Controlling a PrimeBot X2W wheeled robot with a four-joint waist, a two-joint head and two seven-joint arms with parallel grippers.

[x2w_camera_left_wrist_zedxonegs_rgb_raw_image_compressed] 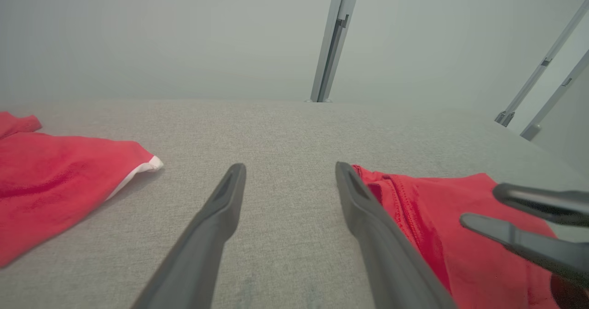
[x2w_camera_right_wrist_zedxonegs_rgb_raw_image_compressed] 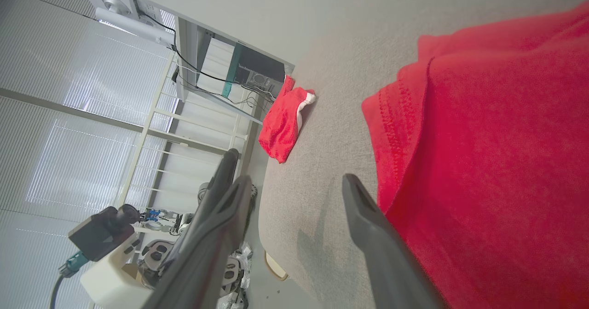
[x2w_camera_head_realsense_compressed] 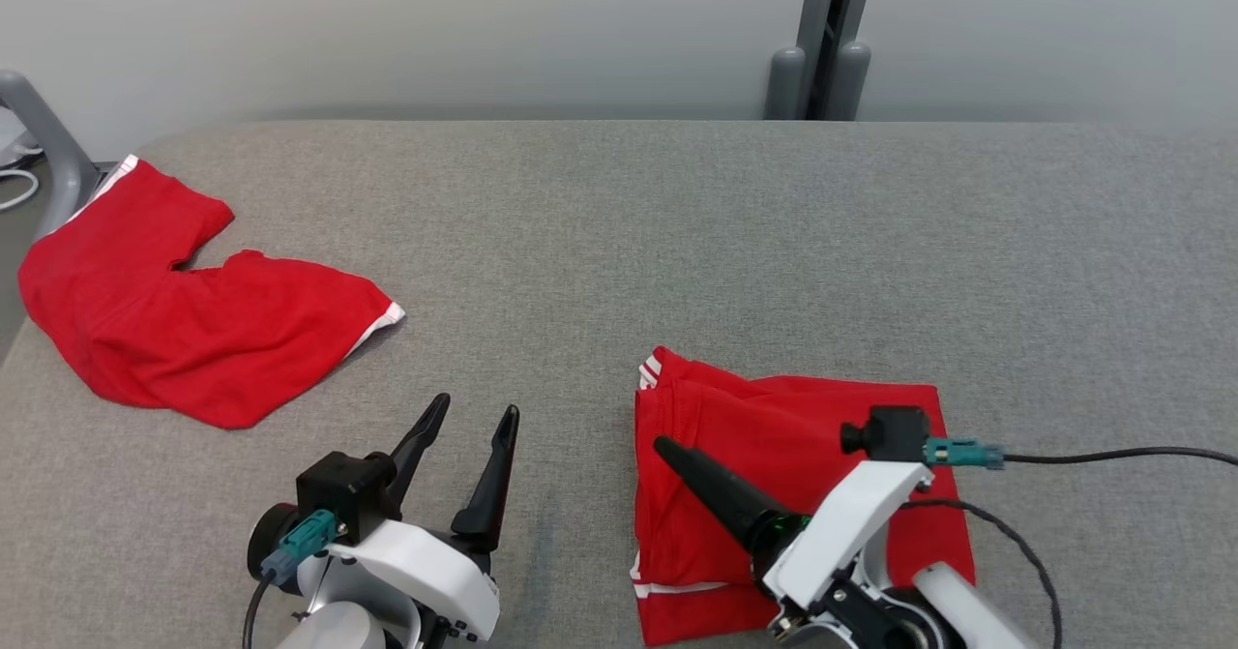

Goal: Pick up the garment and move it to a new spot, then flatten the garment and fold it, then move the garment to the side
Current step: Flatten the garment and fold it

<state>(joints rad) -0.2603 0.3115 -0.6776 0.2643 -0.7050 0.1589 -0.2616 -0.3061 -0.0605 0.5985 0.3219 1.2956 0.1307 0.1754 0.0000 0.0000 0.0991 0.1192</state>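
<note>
A folded red garment [x2w_camera_head_realsense_compressed: 774,417] with white stripes lies on the grey fabric table [x2w_camera_head_realsense_compressed: 619,223], near the front right. My right gripper [x2w_camera_head_realsense_compressed: 667,451] hovers low over its left part, pointing left, open with nothing between the fingers. In the right wrist view the right gripper [x2w_camera_right_wrist_zedxonegs_rgb_raw_image_compressed: 294,180] frames bare table beside the garment [x2w_camera_right_wrist_zedxonegs_rgb_raw_image_compressed: 483,161], one finger along its hem. My left gripper [x2w_camera_head_realsense_compressed: 476,407] stands open over bare table left of the garment. In the left wrist view the left gripper [x2w_camera_left_wrist_zedxonegs_rgb_raw_image_compressed: 290,167] is empty, with the garment [x2w_camera_left_wrist_zedxonegs_rgb_raw_image_compressed: 441,207] just beyond its right finger.
A second red garment [x2w_camera_head_realsense_compressed: 184,310] with white trim lies loosely spread at the table's left edge. Grey posts [x2w_camera_head_realsense_compressed: 822,49] stand behind the far edge and a grey rail [x2w_camera_head_realsense_compressed: 48,146] at the left. A black cable [x2w_camera_head_realsense_compressed: 1112,456] trails from my right wrist.
</note>
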